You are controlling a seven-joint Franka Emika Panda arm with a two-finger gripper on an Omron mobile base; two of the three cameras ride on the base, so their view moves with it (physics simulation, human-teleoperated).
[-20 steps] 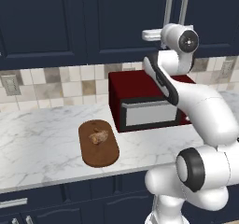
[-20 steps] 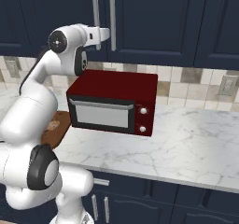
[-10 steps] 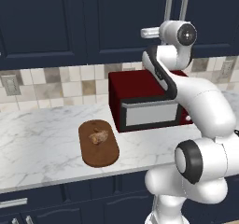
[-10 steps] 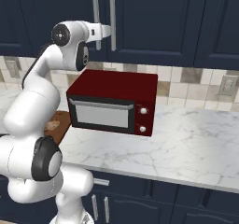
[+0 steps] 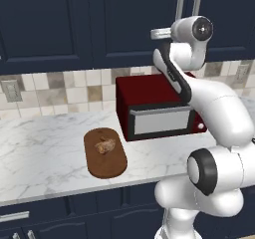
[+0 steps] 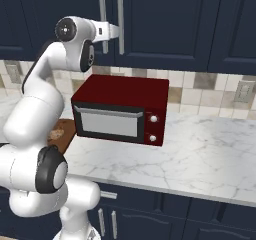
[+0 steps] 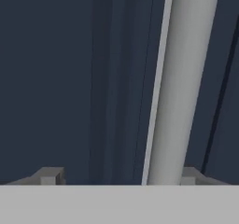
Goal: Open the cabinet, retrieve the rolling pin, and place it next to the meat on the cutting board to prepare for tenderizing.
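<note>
**Ana:** Two containers, really, from left to right. What does the first one hold?

**Ben:** On the white marble counter lies the oval dark brown wooden cutting board. The small lumpy tan-brown chunk of meat sits on its rear half, well inside the rim. The board's long axis runs from the backsplash toward the counter's front edge, with the near end skewed a little to the right.

**Ana:** And right of that?

**Ben:** Just beside the board stands the dark red microwave with a grey door, and that door is closed. Above it hangs the tall dark navy wall cabinet. Both flat doors lie flush, so I cannot tell what is inside.

**Ana:** Which way do its handles run?

**Ben:** Both long silver bar handles stand upright, side by side at the seam where the doors meet. The white arm reaches up to them.

**Ana:** What about the two-finger gripper?

**Ben:** In the right base view its tip is at the left-hand bar. In the hand view that bar slants slightly across the picture and passes between the spread fingertips. It lies close against the right one, with a wide gap on the left. The jaws are apart, not clamped on it.
</note>
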